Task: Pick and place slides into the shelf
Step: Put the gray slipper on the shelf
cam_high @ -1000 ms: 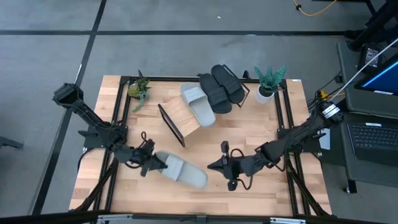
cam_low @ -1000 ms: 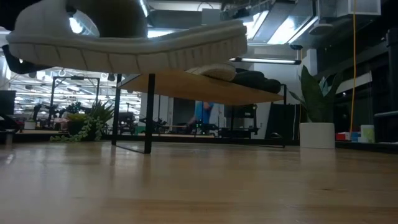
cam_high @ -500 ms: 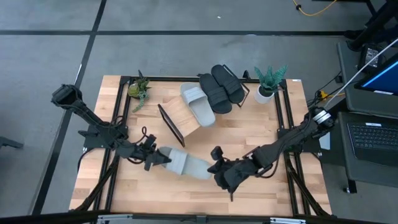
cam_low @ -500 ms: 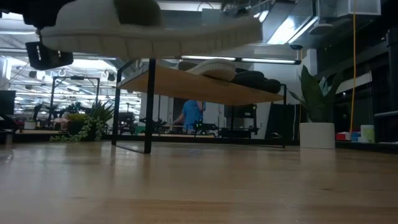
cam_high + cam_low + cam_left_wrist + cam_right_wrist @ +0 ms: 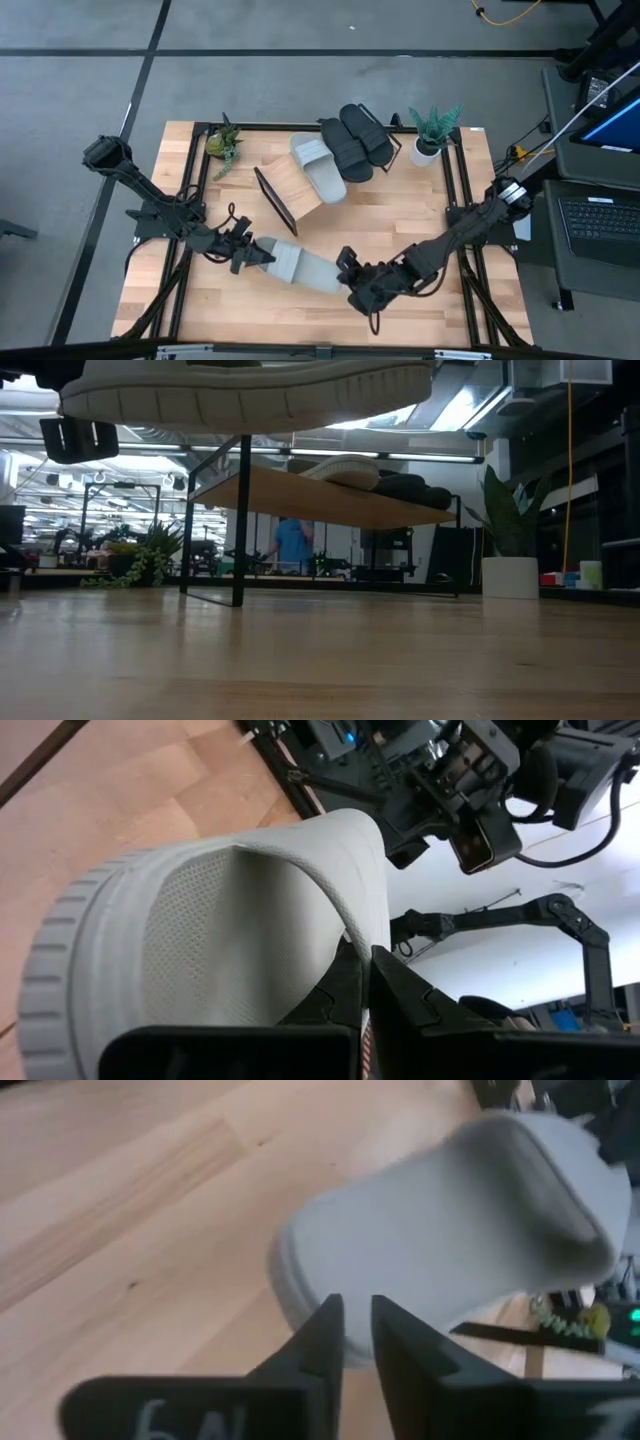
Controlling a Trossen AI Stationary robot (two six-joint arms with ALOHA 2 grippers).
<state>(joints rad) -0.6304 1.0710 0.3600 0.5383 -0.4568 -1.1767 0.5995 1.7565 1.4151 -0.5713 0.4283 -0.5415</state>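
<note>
High view, your stock by size. Tabletop (image 5: 420, 215): bare wood. Shelf (image 5: 300, 185): tilted, carrying one grey slide (image 5: 318, 168) and two black slides (image 5: 356, 138). Fourth grey slide (image 5: 296, 266): airborne, front centre, toe end clenched by left gripper (image 5: 256, 256). Right gripper (image 5: 350, 281): at the heel, fingers slightly parted, grip not confirmed. Step: two-arm handover. Next, you need the right fingers secure on the heel before the left lets go.
</note>
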